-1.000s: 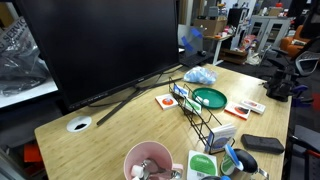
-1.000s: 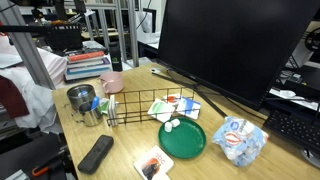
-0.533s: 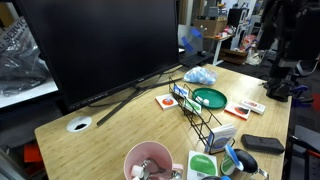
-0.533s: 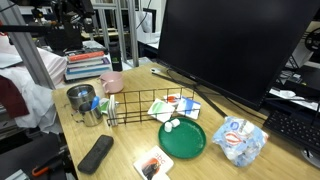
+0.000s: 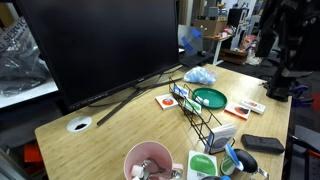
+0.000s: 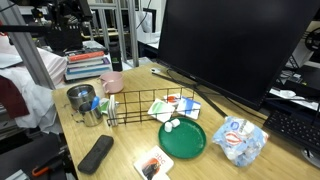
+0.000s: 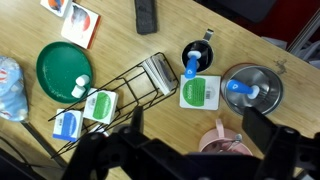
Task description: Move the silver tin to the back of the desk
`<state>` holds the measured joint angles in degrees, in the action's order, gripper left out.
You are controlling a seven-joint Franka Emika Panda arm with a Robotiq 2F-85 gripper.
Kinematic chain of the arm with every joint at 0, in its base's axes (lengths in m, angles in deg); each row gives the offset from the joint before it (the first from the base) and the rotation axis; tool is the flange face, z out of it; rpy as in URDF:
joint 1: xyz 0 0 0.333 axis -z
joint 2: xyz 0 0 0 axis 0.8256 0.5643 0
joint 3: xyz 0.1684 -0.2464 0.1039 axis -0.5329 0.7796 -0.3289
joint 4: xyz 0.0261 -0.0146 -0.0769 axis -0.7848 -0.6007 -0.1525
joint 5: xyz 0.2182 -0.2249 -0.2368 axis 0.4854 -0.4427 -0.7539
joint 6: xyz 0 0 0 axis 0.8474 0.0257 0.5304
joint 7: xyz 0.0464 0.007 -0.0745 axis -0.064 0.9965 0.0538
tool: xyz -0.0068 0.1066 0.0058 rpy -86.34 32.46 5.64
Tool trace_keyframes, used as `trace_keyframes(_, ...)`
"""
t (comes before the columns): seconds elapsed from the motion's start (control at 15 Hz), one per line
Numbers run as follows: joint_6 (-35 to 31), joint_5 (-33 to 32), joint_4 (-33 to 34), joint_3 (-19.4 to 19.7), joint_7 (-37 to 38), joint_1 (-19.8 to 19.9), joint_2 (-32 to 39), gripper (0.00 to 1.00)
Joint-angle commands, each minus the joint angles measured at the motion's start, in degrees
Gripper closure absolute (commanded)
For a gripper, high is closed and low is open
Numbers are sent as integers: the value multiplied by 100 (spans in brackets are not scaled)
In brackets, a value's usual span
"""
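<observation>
In the wrist view a crumpled blue-and-white packet (image 7: 8, 90) lies at the left edge, just beside the flat green dish (image 7: 50, 60), which holds two small white things. Next comes a black wire rack (image 7: 125, 85) with green-labelled cards around it, then a dark cup (image 7: 197, 55) with a blue object in it. The silver tin (image 7: 252, 90) sits towards the right on the desk (image 7: 250, 30), a blue item inside it, near the pink cup (image 7: 222, 140). The gripper (image 7: 198, 128) hangs above, fingers spread wide, holding nothing. In an exterior view the silver tin (image 6: 78, 98) stands at the desk's left end, beside the rack
</observation>
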<state>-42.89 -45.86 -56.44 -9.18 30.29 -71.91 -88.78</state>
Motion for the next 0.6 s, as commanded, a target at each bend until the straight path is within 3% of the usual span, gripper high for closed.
trace_keyframes(0.0,-144,46,-15,14,-70,-32,-7,0)
trace_keyframes(0.53,-1992,641,-623,-44,-1027,-619,-12,0)
